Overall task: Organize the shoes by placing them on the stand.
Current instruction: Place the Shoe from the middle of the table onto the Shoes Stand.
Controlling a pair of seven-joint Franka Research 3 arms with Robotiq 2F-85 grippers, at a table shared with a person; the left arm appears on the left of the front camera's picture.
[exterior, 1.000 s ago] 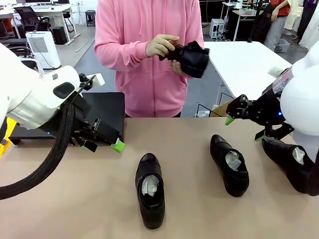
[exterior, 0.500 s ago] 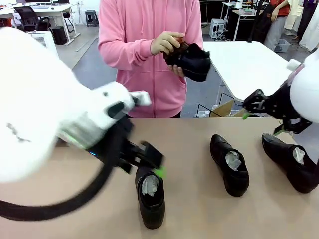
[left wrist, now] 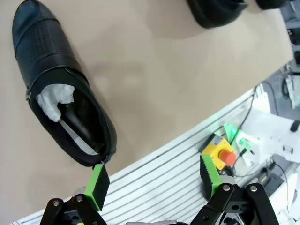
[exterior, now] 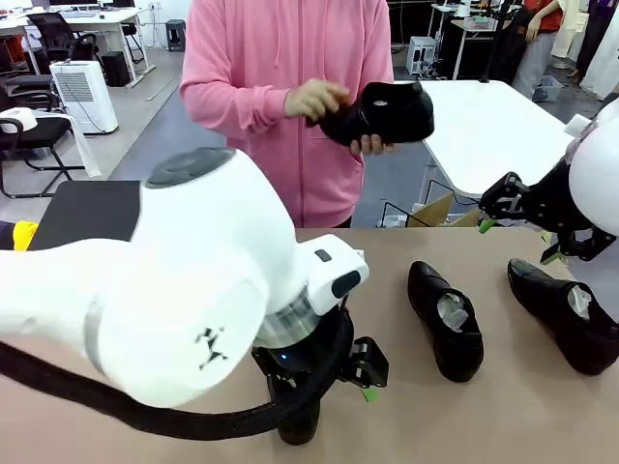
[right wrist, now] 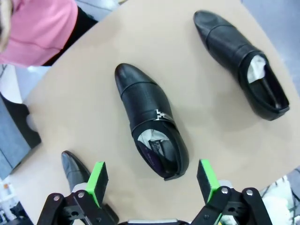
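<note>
Your left gripper [left wrist: 153,180] hangs with jaws released and nothing between them, right at the heel of the left shoe [left wrist: 61,89]. That is the relation to fix: in the left wrist view the shoe lies at 10 o'clock from the gap, not in it. Its heel is just beside the pad [left wrist: 98,185] on that side, while the gap itself looks down on the ribbed rail [left wrist: 159,164] along the near edge of the table [left wrist: 154,79]. The shoe's long axis runs from toe at 11 o'clock to heel at 5 o'clock there, so I judge you must shift toward the shoe and set the fingers across that axis before closing. In the front view the stand [exterior: 85,208] sits at 10 o'clock from this shoe, on the left arm's side, so this arm is the nearer one for the carry. Your right gripper [right wrist: 151,182] is also released and empty; the mid shoe [right wrist: 150,122] lies at 12 o'clock from its gap, toe toward 11, and the right shoe [right wrist: 241,61] at 1 o'clock. All 3 rest on the table; the person [exterior: 280,77] holds the 4th shoe [exterior: 387,111]. No shoe is on the stand yet.
</note>
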